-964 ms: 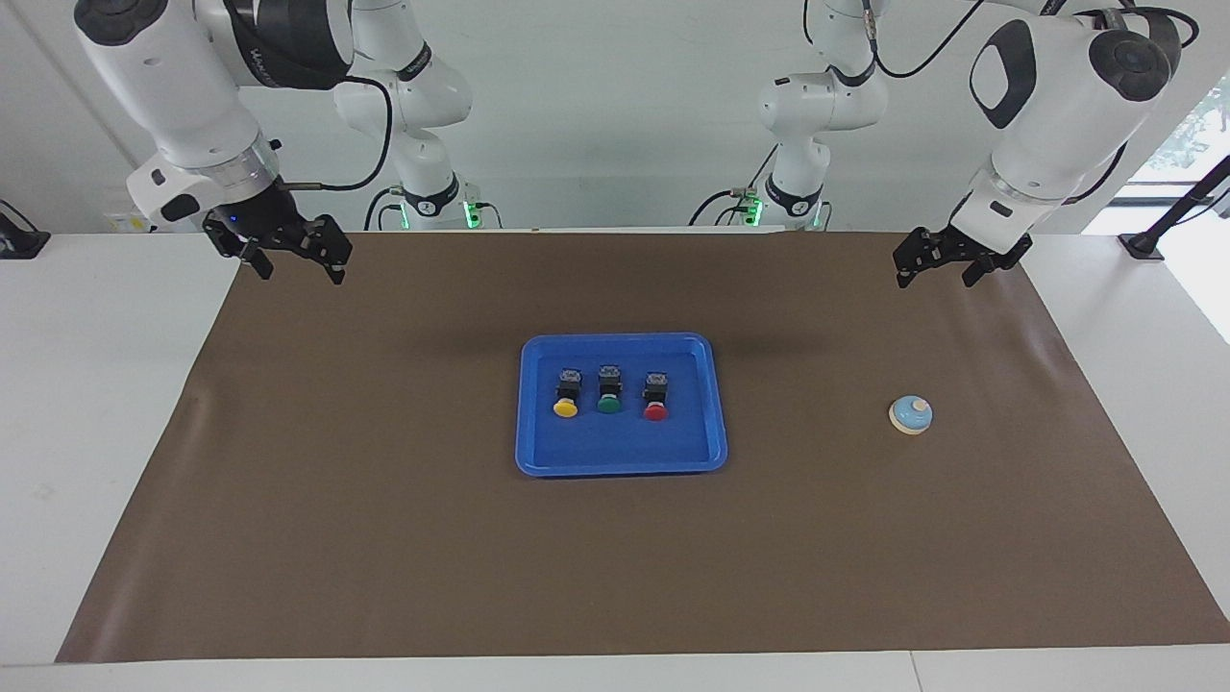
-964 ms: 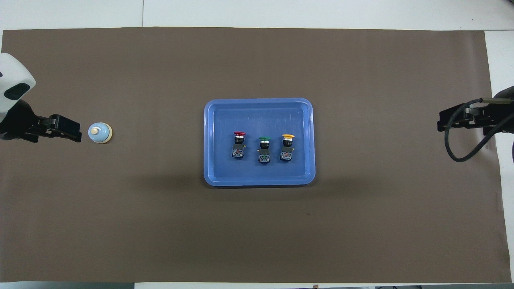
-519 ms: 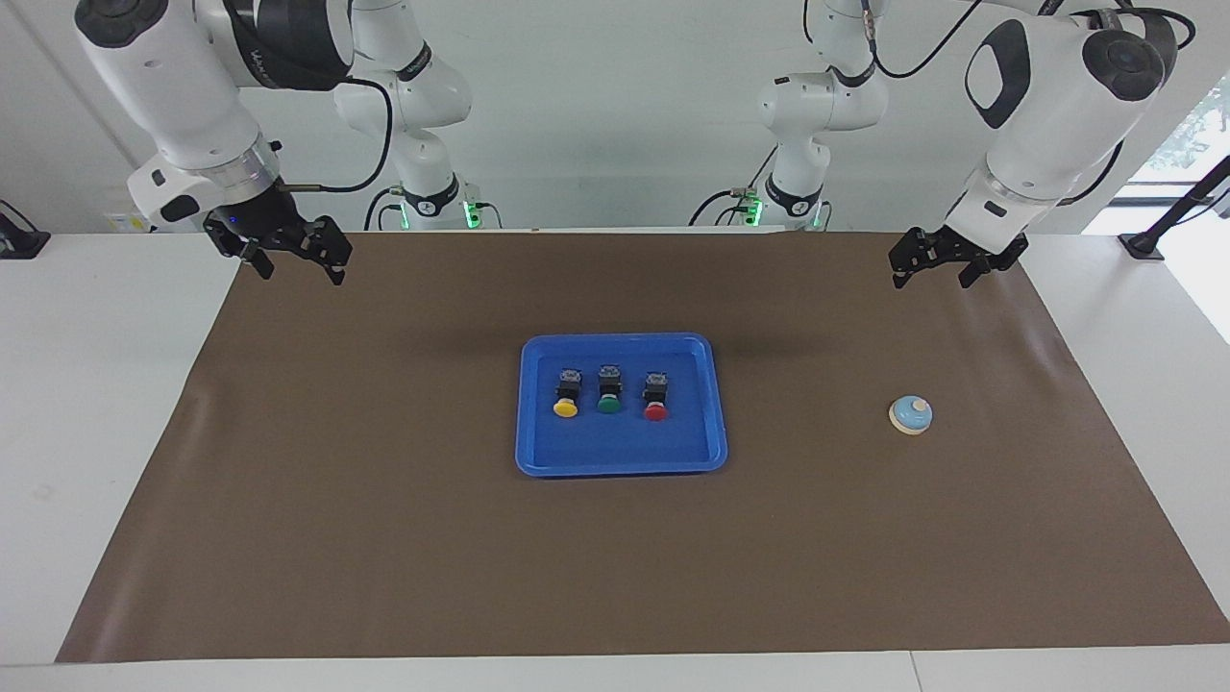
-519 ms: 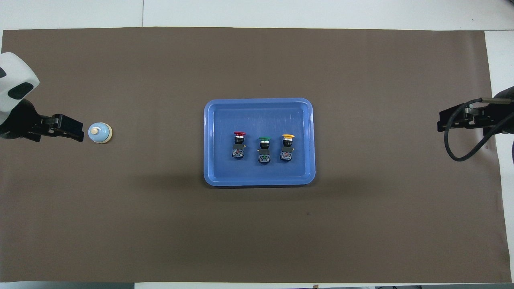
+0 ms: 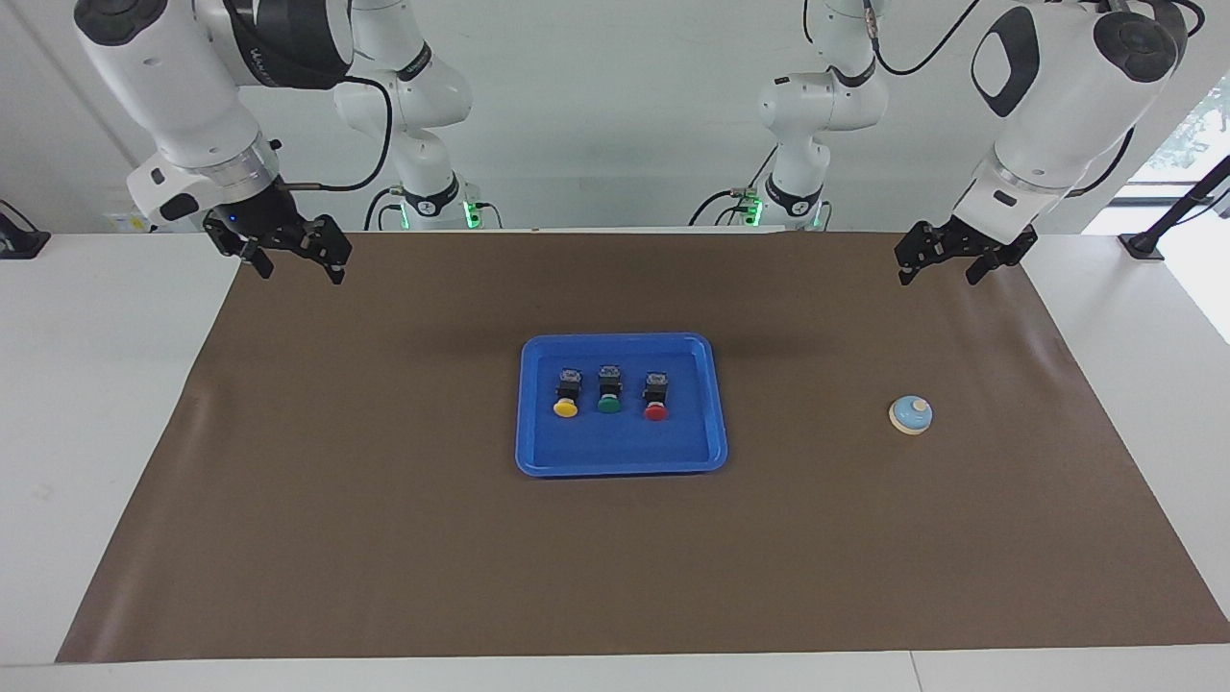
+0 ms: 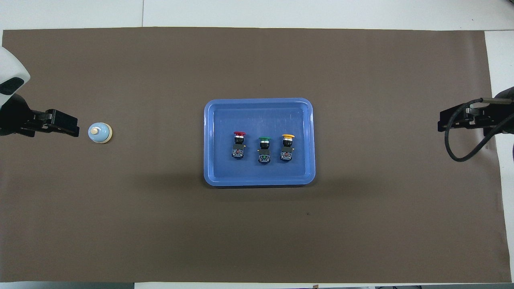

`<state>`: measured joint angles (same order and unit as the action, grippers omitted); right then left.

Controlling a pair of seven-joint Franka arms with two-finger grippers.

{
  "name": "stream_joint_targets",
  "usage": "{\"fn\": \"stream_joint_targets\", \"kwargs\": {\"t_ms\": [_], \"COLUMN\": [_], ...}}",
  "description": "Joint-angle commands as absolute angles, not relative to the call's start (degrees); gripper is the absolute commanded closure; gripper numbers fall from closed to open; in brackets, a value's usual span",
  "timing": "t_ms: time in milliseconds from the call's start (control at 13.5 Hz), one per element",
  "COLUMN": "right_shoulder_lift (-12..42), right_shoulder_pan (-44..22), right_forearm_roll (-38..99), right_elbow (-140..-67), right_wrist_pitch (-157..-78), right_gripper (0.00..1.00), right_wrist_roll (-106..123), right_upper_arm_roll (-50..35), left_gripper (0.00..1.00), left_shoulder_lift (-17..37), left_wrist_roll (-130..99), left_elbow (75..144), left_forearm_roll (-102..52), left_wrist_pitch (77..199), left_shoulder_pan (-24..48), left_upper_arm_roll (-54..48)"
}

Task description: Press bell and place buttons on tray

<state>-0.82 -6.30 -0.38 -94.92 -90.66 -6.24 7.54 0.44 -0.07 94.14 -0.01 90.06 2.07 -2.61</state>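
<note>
A: In the facing view, the left gripper (image 5: 934, 261) hangs high, fingers apart, empty; the bell (image 5: 911, 414) sits on the mat under and forward of it; the right gripper (image 5: 296, 258), also spread, waits at its own end.

B: Overhead, the buttons (image 6: 262, 146) lie in the tray (image 6: 209, 140), between both grippers; probably everything is done, hence the arms hang clear.

Brown mat (image 5: 384, 538) (image 6: 361, 241) across most of a white table (image 5: 96, 384) (image 6: 281, 12).
</note>
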Motion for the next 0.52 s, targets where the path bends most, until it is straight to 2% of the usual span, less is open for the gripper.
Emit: {"fn": "stream_joint_targets", "kwargs": {"t_ms": [0, 445], "right_shoulder_lift": [-2.1, -2.1], "right_shoulder_pan": [-5.8, -5.7], "right_forearm_roll": [-1.2, -1.2], "right_elbow": [-96.2, -96.2], "right_wrist_pitch": [-90.6, -90.6], "right_gripper": [0.0, 0.0], "right_wrist_roll": [-6.5, -6.5], "right_upper_arm_roll": [7.1, 7.0], "left_gripper": [0.0, 0.0], "left_shoulder_lift": [1.1, 1.1], "left_wrist_roll": [0.4, 0.4], "left_elbow": [92.8, 92.9], "left_forearm_roll": [-0.2, -0.2], "left_wrist_pitch": [89.9, 90.4], "left_shoulder_pan": [3.0, 3.0], "left_upper_arm_roll": [-1.5, -1.5]}}
